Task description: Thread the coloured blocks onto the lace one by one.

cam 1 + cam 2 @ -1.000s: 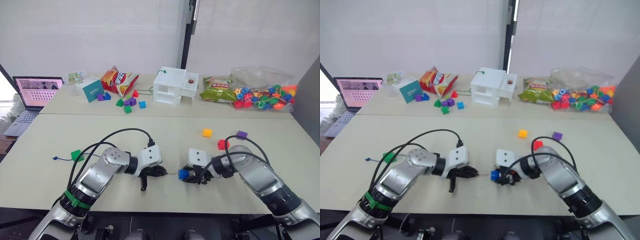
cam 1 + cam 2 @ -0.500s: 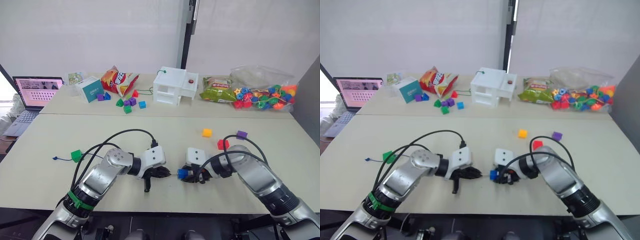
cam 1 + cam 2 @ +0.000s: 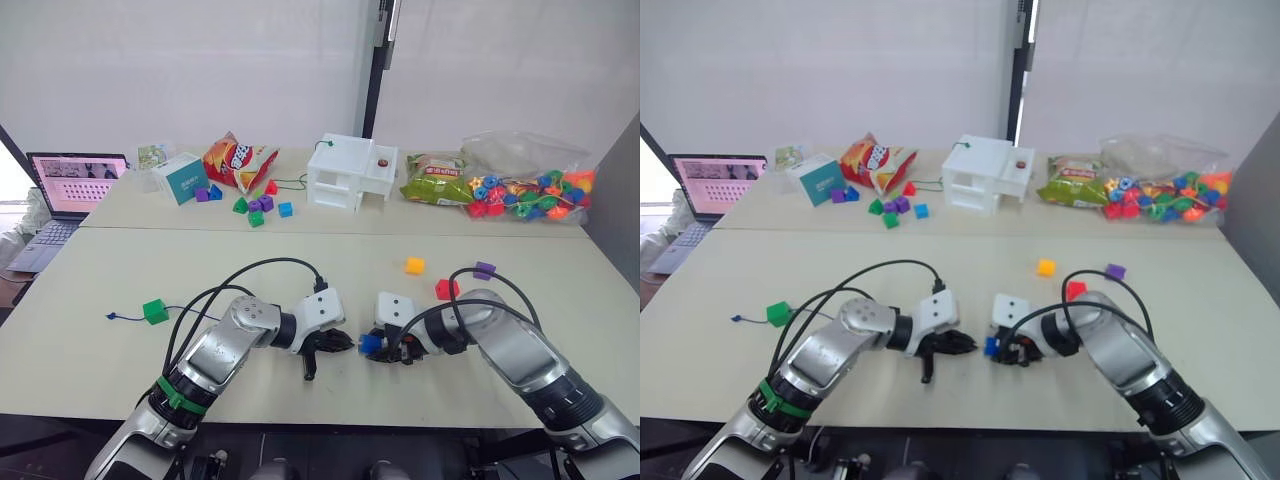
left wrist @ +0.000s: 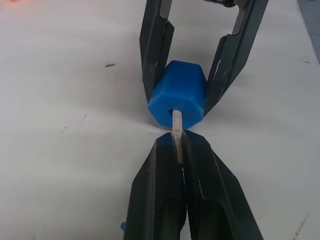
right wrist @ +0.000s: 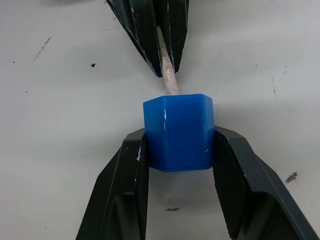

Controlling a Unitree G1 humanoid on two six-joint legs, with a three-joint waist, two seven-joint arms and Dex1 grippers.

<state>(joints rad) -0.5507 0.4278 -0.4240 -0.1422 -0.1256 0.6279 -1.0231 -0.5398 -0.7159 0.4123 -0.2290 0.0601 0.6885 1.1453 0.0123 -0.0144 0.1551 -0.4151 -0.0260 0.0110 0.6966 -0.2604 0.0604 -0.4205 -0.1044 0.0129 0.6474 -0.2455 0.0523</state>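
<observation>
My right gripper (image 3: 376, 346) is shut on the blue block (image 5: 179, 131) and holds it just above the table near the front middle. My left gripper (image 3: 344, 343) is shut on the lace's stiff pale tip (image 4: 176, 127). That tip sits at the mouth of the blue block's hole (image 4: 177, 95). The green block (image 3: 153, 311) lies at the left on the thin dark lace, whose knotted end (image 3: 110, 317) is beside it. The yellow block (image 3: 414, 265), red block (image 3: 445, 289) and purple block (image 3: 484, 270) lie loose behind my right arm.
A laptop stands beyond the table's left edge. On the far table stand a teal box (image 3: 180, 178), a chips bag (image 3: 238, 160), a white box (image 3: 350, 172), a green snack bag (image 3: 435, 182) and a clear bag of beads (image 3: 525, 190). Small loose pieces (image 3: 255, 207) lie there too. Black cables loop over both arms.
My left gripper has slid right with the lace tip, closing the gap to the blue block. The right gripper and its block have barely moved.
</observation>
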